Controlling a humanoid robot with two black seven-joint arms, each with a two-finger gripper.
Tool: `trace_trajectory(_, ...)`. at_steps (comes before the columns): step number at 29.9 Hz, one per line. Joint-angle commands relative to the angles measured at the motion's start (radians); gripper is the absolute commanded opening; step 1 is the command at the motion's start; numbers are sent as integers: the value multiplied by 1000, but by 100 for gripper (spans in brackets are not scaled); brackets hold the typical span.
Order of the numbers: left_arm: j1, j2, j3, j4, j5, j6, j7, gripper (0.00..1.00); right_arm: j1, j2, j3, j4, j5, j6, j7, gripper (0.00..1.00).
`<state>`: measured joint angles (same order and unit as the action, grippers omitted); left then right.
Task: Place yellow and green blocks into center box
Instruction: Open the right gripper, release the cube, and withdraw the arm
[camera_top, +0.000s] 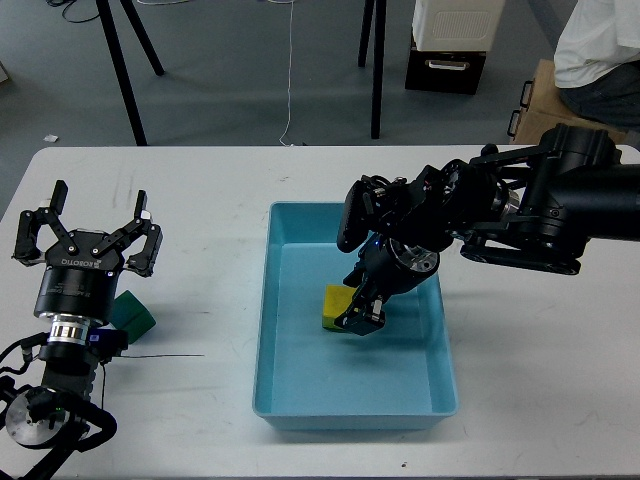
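Note:
The blue box (439, 330) sits at the table's center. My right gripper (352, 310) reaches down into it from the right and is shut on the yellow block (334, 306), which is low inside the box near its floor. The green block (132, 313) lies on the table at the left, partly hidden behind my left gripper (86, 230). The left gripper is open and empty, hovering just above and in front of the green block.
The white table (540, 380) carries the box. Black tripod legs (125, 70), a white case (455, 25) and a seated person (600, 50) are beyond the table's far edge. A thin strand sticks out from the left arm.

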<state>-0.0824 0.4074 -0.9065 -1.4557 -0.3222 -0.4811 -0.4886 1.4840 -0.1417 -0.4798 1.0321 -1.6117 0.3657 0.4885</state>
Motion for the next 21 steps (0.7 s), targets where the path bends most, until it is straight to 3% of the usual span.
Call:
trace_trajectory(1, -25, 54, 5, 0, 3, 1, 0, 100, 12, -19, 4, 5, 6, -2, 0, 97)
trace_trajectory(11, -140, 318, 12, 2, 184, 36, 0, 100, 24, -183, 277, 9, 21, -13, 0, 99)
trace_trajectory(17, -237, 481, 12, 2, 276, 42, 0, 100, -89, -174, 625, 8, 117, -14, 0, 99)
trace_trajectory(21, -319, 504, 14, 63, 295, 81, 0, 100, -165, -144, 846, 8, 223, -16, 0, 99)
